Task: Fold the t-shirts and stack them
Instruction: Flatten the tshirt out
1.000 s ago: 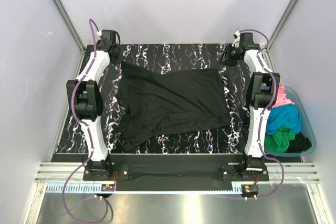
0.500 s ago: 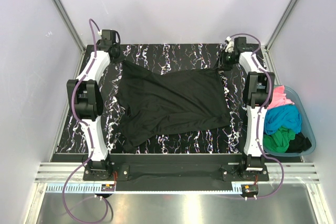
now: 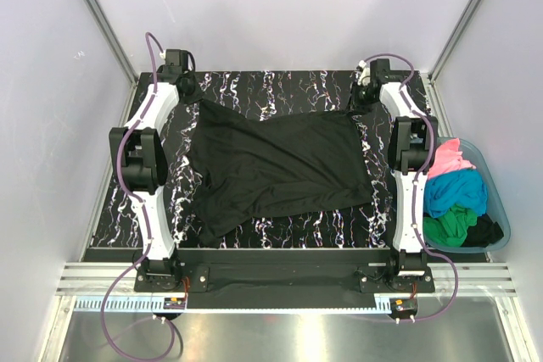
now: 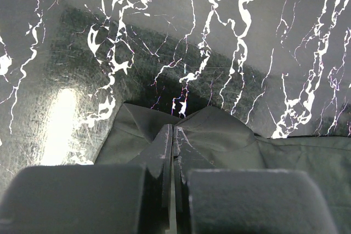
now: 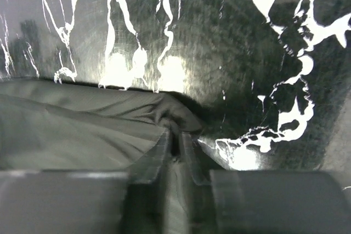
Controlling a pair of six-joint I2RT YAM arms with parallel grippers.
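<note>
- While the left gripper [image 4: 173,131] has stayed clamped on the far left corner of the black t-shirt [image 3: 280,167], the right gripper [image 5: 176,135] has swung in from the far right edge of the table to the shirt's far right corner.
- Its jaws, wider a moment ago, have drawn narrow, and the wrist view shows a bunched fold of black cloth pinched between them.
- The shirt itself has not shifted: it lies spread, a little skewed, across the middle of the marbled table [image 3: 288,82].
- To my eye both far corners are now in hand, so a lift or a fold towards the near edge can begin.
- The pink shirt [image 3: 448,158], turquoise shirt [image 3: 458,192] and green shirt [image 3: 451,225] wait heaped in the tub [image 3: 502,218] at the right.
</note>
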